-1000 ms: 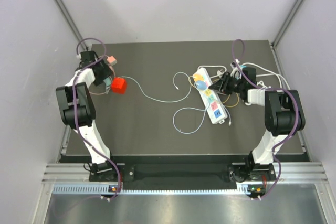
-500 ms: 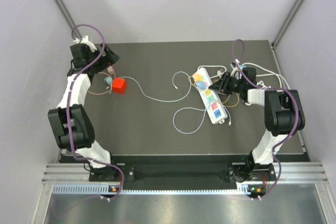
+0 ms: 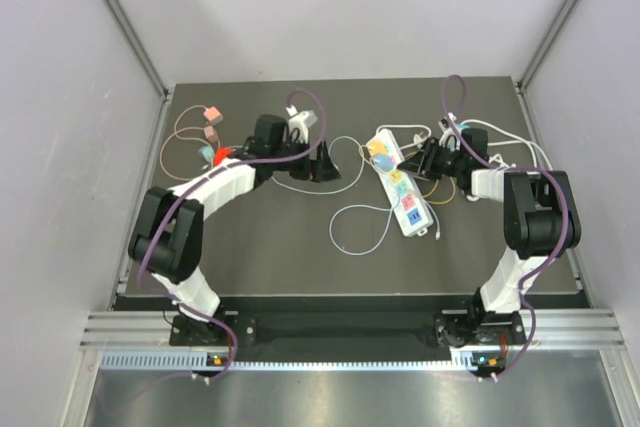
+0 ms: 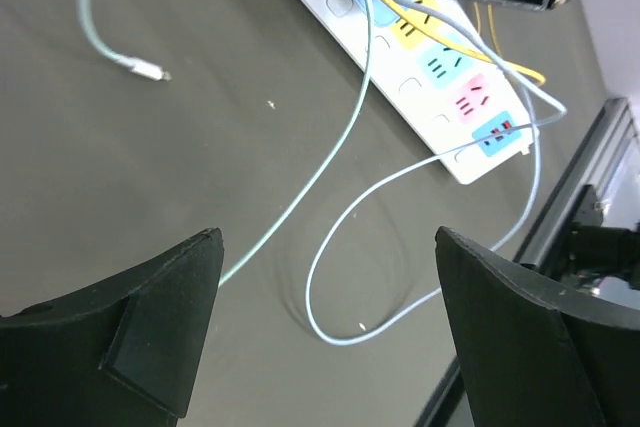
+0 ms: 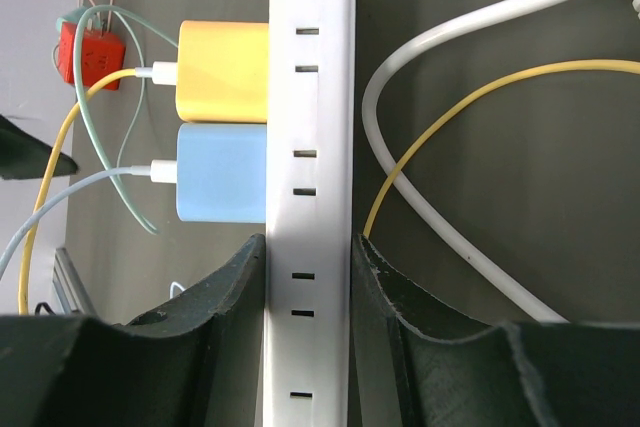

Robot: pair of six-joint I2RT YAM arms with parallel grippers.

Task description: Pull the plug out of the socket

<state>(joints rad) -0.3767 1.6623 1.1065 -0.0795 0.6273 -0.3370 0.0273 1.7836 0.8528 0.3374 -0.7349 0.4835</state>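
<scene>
Your dark table (image 3: pixel 260 247) carries the white power strip (image 3: pixel 408 209) on its right side. Your right gripper (image 5: pixel 308 247) pinches that strip across its thickness. Your left gripper (image 4: pixel 326 247) hangs spread and empty over loose cables (image 4: pixel 340 137) just left of it. The yellow plug (image 5: pixel 222 71) and blue plug (image 5: pixel 222 174) sit side by side in the strip.

readable text: none | brands: none | numbers: none | power strip (image 3: pixel 400 187): no legible marking
</scene>
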